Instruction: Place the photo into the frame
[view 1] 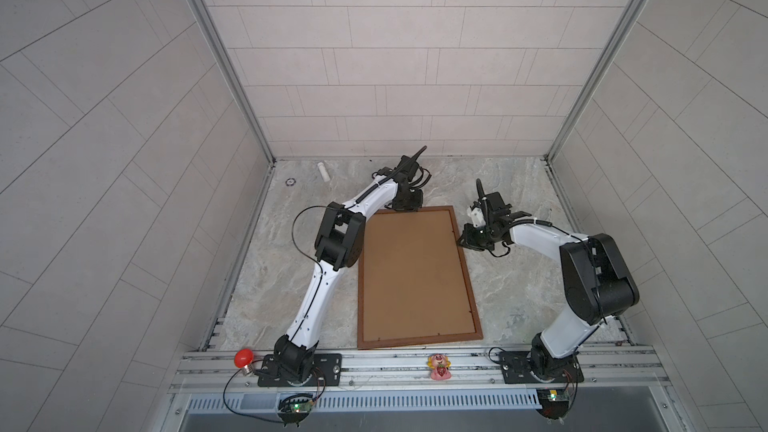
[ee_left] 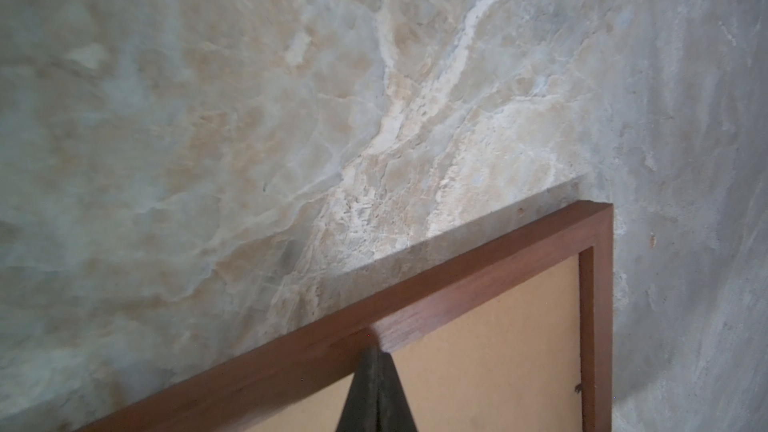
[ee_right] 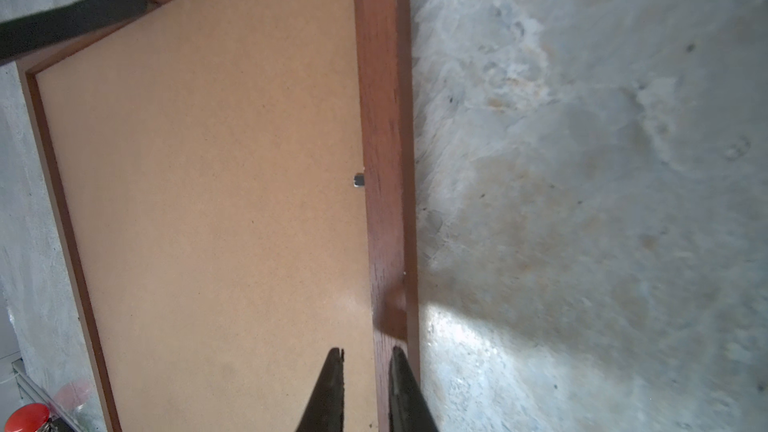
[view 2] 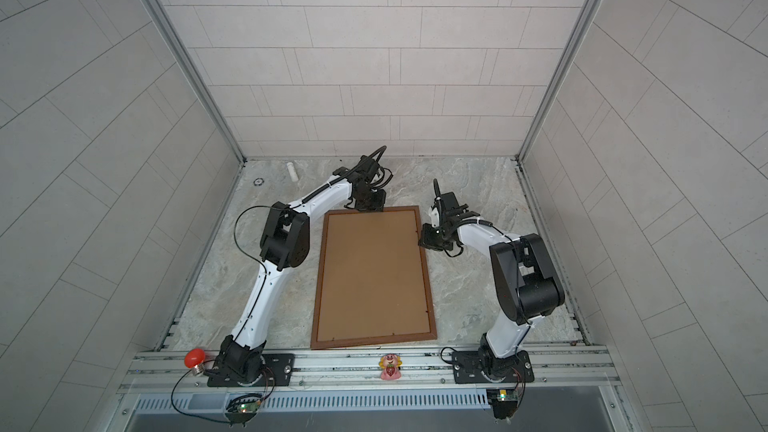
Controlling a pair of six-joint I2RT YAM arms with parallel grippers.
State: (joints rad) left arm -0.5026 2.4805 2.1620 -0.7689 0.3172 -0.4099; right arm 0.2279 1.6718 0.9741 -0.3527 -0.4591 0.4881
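1. The frame lies flat and back side up in the middle of the marble tabletop in both top views. Its long sides run from the lower edge toward the back wall. Only the plain brown backing board shows inside it.
2. The left hand sits at the frame's top edge, roughly midway along it in the top views. Its fingers are pressed together with no gap. The joined tip meets the inner edge of the wooden rail, above the backing board.
3. The right hand is at the frame's right edge, a little below the upper right corner in the top views. Its fingers stand a narrow gap apart, one over the backing board and the other over the rail. I cannot tell whether the tips press on the frame.
4. A small metal tab sits at the rail's inner edge, ahead of the right hand and apart from it.
5. A red bulb and a pink figurine rest on the aluminium bar below the frame.
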